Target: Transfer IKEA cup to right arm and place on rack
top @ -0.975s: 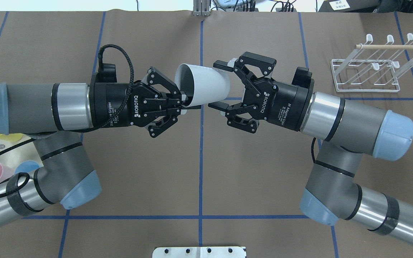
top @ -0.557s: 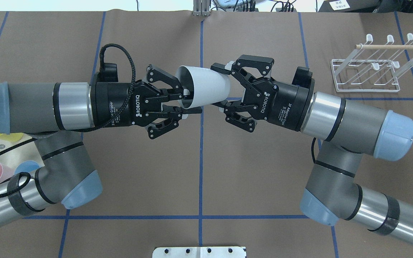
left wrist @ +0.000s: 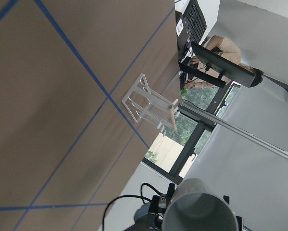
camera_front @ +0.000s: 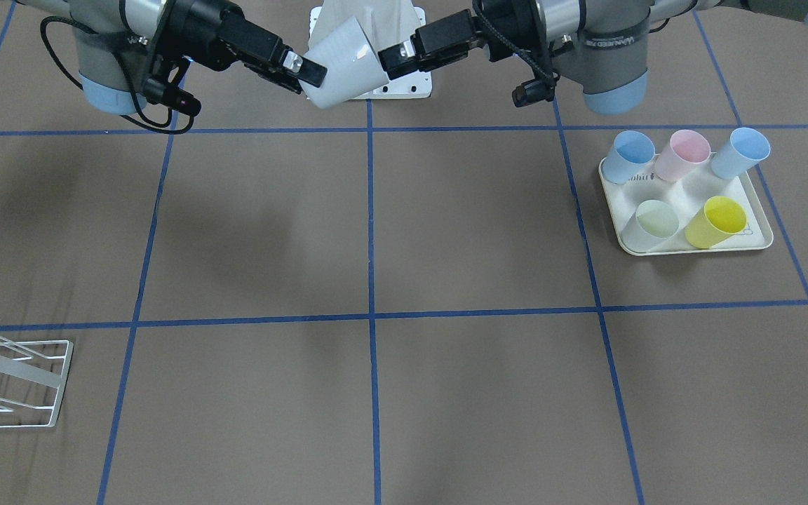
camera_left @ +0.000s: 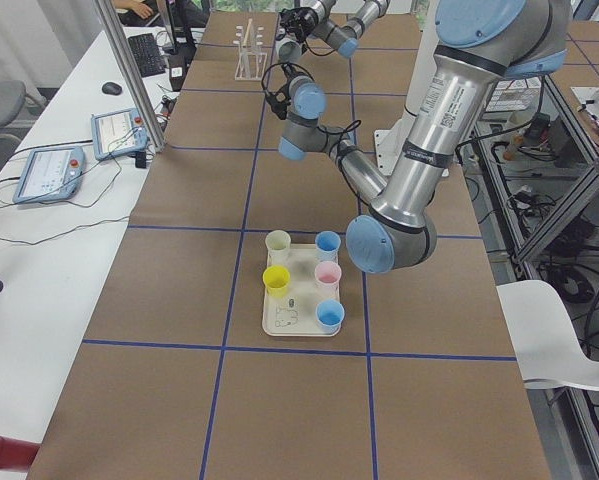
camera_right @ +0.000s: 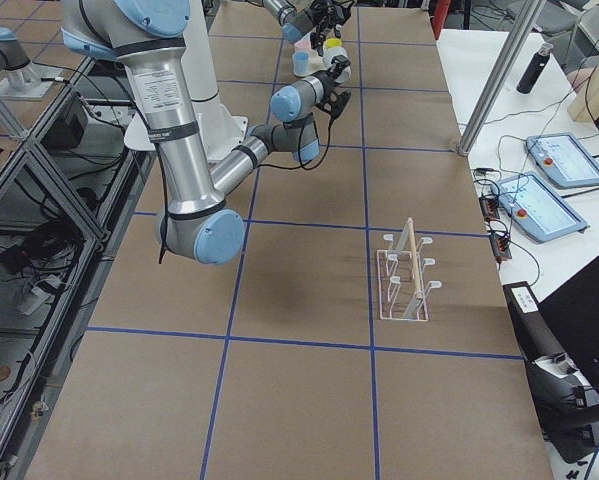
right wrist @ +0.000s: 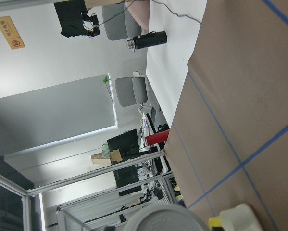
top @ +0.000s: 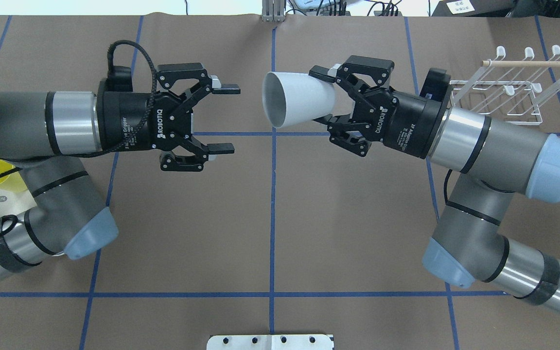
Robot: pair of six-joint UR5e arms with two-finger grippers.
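The white IKEA cup (top: 299, 99) hangs above the table on its side, mouth facing left. My right gripper (top: 328, 99) is shut on its base end. My left gripper (top: 229, 119) stands open a short gap left of the rim, touching nothing. In the front-facing view the cup (camera_front: 344, 63) sits between the two grippers at the top. The left wrist view looks into the cup's mouth (left wrist: 199, 207). The white wire rack (top: 528, 63) with its wooden dowel stands at the far right, behind my right forearm, and holds nothing.
A cream tray (camera_front: 698, 247) on my left side holds several coloured cups, among them a yellow one (camera_front: 716, 221) and a pink one (camera_front: 684, 154). A white base plate (top: 270, 341) sits at the near table edge. Blue tape lines cross the brown table.
My left gripper has opened, let go of the cup and drawn back to the left. My right gripper has shut on the cup and carried it a little to the right.
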